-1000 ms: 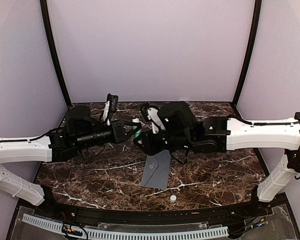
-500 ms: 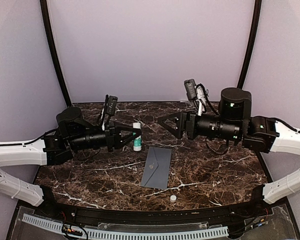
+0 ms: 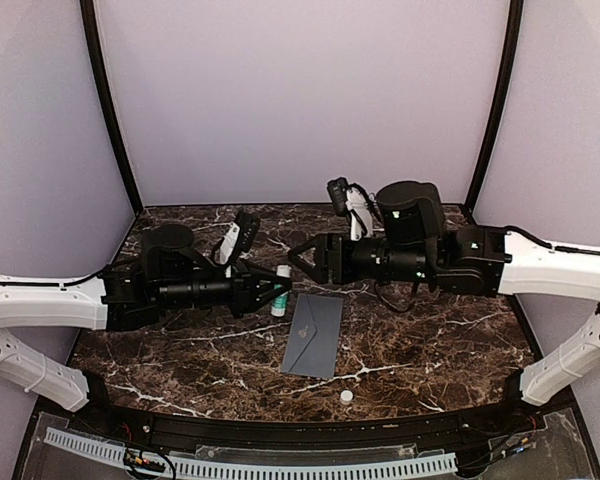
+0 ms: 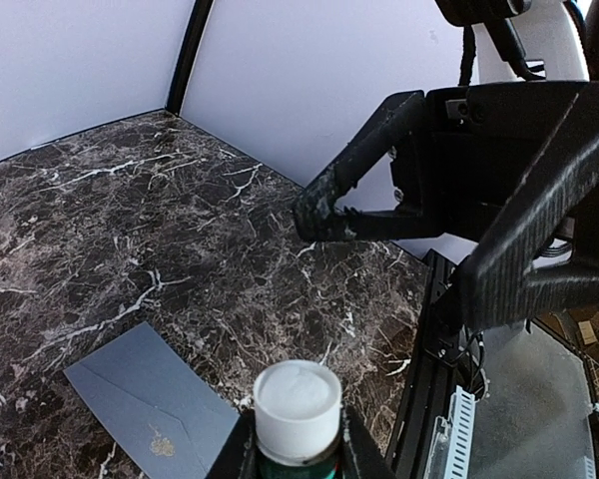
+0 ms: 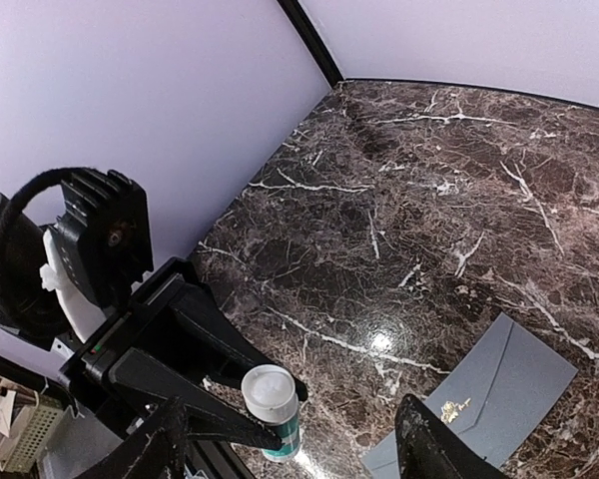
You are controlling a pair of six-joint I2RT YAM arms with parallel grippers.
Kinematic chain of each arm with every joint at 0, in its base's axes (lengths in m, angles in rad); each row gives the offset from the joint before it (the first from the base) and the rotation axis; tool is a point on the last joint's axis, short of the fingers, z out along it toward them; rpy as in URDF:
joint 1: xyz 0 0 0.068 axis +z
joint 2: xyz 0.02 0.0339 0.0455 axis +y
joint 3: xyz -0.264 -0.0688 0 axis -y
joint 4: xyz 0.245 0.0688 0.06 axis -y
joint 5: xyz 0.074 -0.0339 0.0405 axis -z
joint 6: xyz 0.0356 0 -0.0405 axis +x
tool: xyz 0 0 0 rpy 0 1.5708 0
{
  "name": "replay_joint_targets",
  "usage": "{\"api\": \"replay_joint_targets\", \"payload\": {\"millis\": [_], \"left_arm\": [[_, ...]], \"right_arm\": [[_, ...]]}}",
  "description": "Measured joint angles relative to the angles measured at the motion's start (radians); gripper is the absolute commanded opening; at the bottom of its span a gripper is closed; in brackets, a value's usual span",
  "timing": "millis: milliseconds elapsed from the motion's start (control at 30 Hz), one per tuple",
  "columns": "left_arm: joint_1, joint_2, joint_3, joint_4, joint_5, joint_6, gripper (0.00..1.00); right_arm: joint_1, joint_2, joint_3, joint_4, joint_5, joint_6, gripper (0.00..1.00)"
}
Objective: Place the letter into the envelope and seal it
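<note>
Swung back in from the right, the right gripper (image 3: 298,262) faced, jaws spread, the left gripper (image 3: 276,292), its jaws pinching a glue stick (image 3: 279,303) just left of the envelope (image 3: 314,336), which lay lengthwise near-to-far on the worktop (image 3: 430,345).

The worktop (image 3: 430,350) is dark brown marble veined in white. The envelope (image 3: 315,335) is plain slate-grey, with a small gold emblem (image 4: 161,442) on its face. Just beyond the envelope, the glue stick (image 3: 280,292) is white on top and teal-green below. Near the envelope's front corner is a small white cap (image 3: 346,396). My left claw (image 3: 273,293) and right claw (image 3: 298,262) are matt black.
</note>
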Motion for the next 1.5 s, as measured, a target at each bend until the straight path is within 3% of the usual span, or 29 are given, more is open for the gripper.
{"api": "replay_joint_targets", "payload": {"millis": [567, 900, 967, 1067, 1167, 1367, 1500], "left_arm": [[-0.012, 0.035, 0.019, 0.000, -0.006, 0.004, 0.00], [-0.017, 0.037, 0.019, -0.014, -0.013, 0.008, 0.00], [-0.017, 0.037, 0.019, -0.015, -0.013, 0.008, 0.08], [-0.017, 0.037, 0.019, -0.016, -0.013, 0.008, 0.37], [-0.017, 0.037, 0.019, -0.015, -0.013, 0.013, 0.55], [-0.018, 0.037, 0.004, -0.013, 0.002, -0.005, 0.60], [-0.018, 0.037, -0.019, -0.016, 0.017, -0.015, 0.49]], "right_arm": [[0.013, 0.166, 0.118, -0.056, -0.016, 0.021, 0.45], [0.014, 0.190, 0.133, -0.079, -0.026, 0.028, 0.19], [0.015, 0.190, 0.133, -0.079, -0.027, 0.031, 0.17], [0.015, 0.190, 0.133, -0.079, -0.024, 0.034, 0.15], [0.017, 0.189, 0.133, -0.079, -0.017, 0.032, 0.14], [0.017, 0.155, 0.129, -0.077, 0.007, 0.032, 0.13], [0.012, 0.119, 0.121, -0.063, 0.011, 0.033, 0.12]]}}
